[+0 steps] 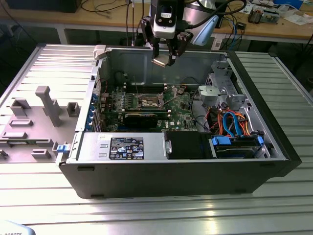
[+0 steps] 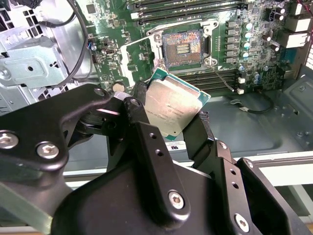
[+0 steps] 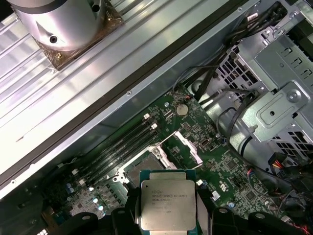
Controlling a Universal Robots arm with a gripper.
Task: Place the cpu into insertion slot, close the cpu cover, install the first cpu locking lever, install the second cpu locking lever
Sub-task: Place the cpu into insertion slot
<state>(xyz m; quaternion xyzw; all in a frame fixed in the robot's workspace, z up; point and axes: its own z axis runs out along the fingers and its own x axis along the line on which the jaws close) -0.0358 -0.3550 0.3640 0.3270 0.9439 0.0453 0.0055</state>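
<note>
The black two-fingered gripper [image 1: 165,59] clamps the small square silver-topped cpu [image 2: 172,106] by its edges, well above the dark, silver-rimmed square insertion slot [image 2: 182,47]; turned askew to the slot, it might seat crooked, bending contacts.

Faint print on cpu [image 3: 167,205], case sticker [image 1: 126,148]: nothing legible.

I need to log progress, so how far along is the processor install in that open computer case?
Nothing is seated yet. In hand: the gripper is shut on the small square silver-topped cpu, held over the open black case. The square dark-centred insertion slot is empty, and the thin silvery cpu cover stands open. All steps after the pick-up are left to do.
</note>
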